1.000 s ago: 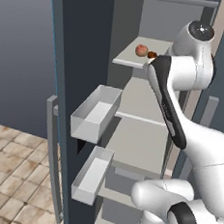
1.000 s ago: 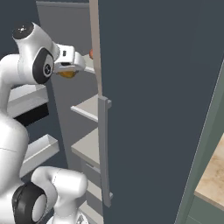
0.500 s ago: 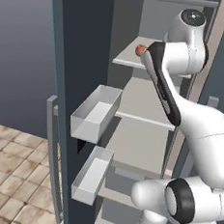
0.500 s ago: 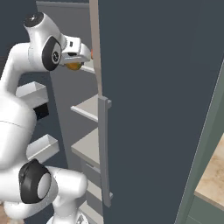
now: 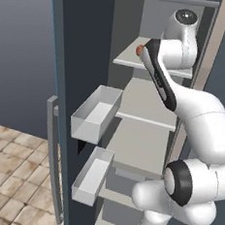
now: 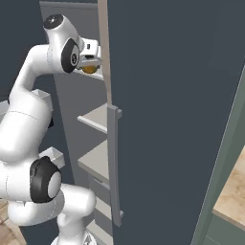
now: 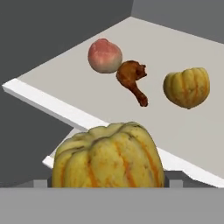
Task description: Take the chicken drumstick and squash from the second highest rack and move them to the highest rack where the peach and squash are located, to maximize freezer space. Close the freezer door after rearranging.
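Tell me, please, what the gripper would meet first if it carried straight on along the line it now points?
Probably the bare top rack: the gripper holds a squash just short of its front edge, and ahead lies open shelf between the chicken drumstick and the second squash. Depth is uncertain.

The white arm rises from its base, bends at a dark-jointed elbow and reaches up and forward, its wrist turned level at the top of the reach. The gripper point(image 6: 91, 61) points into the cabinet, jaws spread wide around a ribbed yellow squash point(image 7: 108, 156) held between them.
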